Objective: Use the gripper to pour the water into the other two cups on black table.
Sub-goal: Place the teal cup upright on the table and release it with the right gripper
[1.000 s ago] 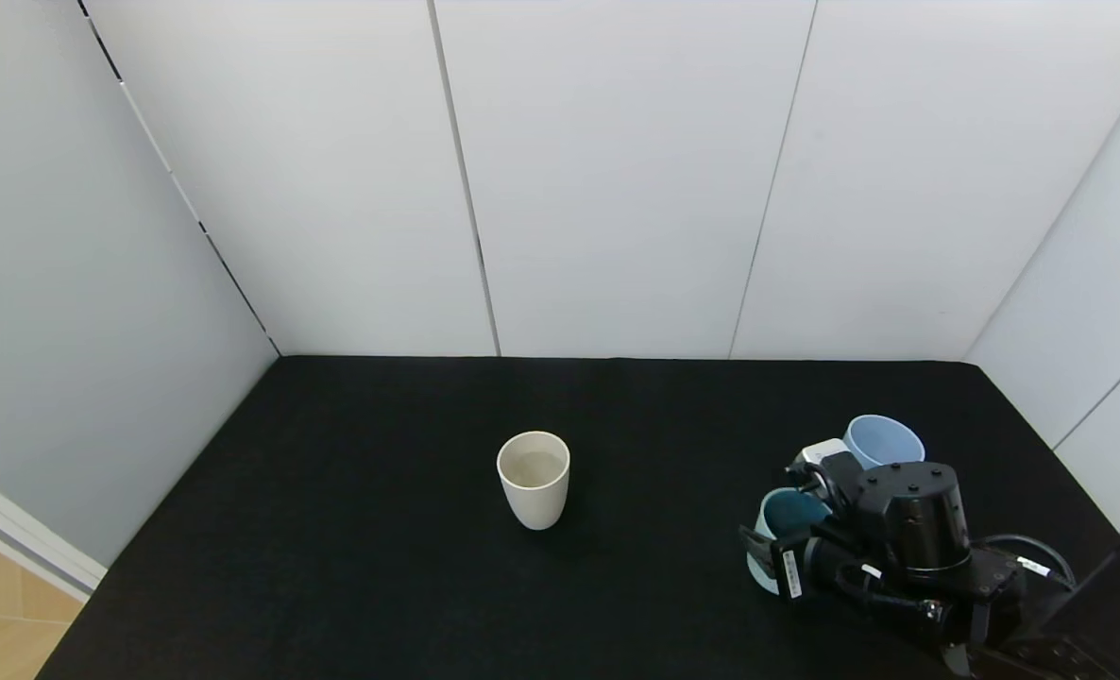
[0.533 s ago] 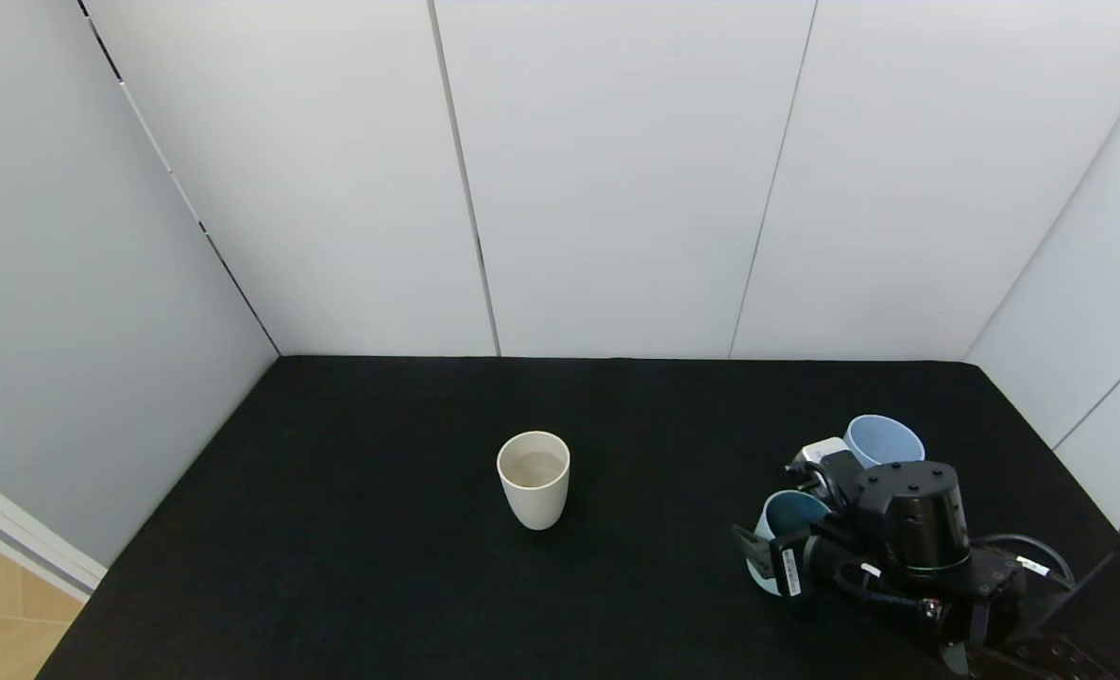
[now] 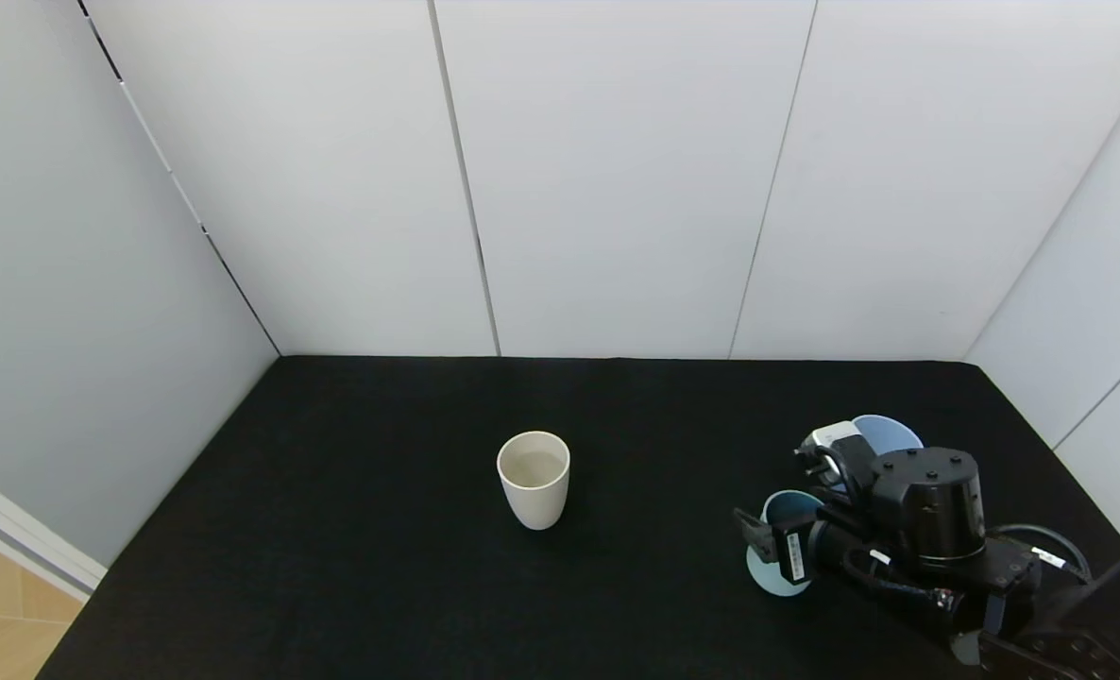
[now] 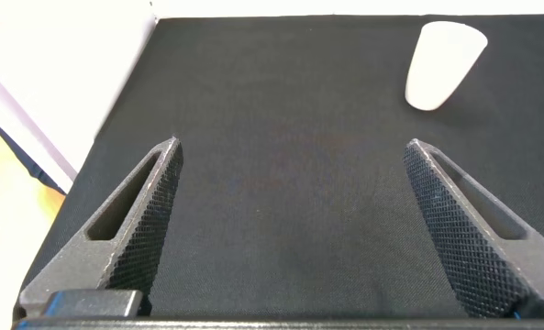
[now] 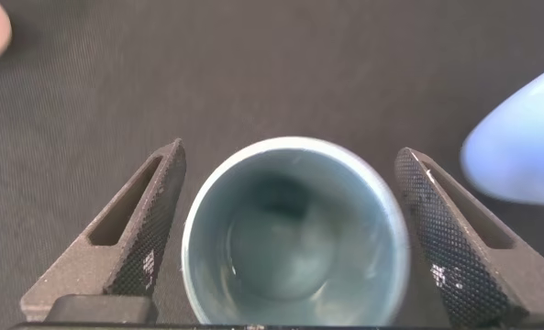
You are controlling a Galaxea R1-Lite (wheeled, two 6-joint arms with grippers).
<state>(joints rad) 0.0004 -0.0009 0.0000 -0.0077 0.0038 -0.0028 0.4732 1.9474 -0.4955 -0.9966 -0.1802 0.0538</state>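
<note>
- At the right near corner of the black table (image 3: 381, 567), the right gripper (image 3: 775, 543) sits around the teal cup (image 3: 779, 552), one finger each side.
- Right wrist view: fingers (image 5: 134, 234) are spread wide, clear gaps to the teal cup (image 5: 294, 234) walls on both sides. Open, holding nothing.
- Teal cup reads as standing upright on the table; from the head view I can't confirm full contact with the cloth.
- Inside of the teal cup looks wet and glinting with only a shallow film of water (image 5: 290, 257) at the bottom; depth is hard to call.
- Cream cup (image 3: 534, 478) stands upright mid-table, well apart from the gripper. A faint greyish surface shows inside, so it may already hold water; not certain.
- Blue cup (image 3: 886, 434) is just behind the right wrist, near the teal cup, partly hidden by the arm. Right wrist view shows only its outer wall (image 5: 519, 142), so its fill level is unknown.
- Left gripper (image 4: 294, 220) is parked over bare table on the left, fingers wide apart, empty, cream cup (image 4: 444, 64) far ahead of it.
- Judgement: probably late stage, source cup nearly drained and not gripped. Both pours likely done, but the blue cup's contents are unverified.
</note>
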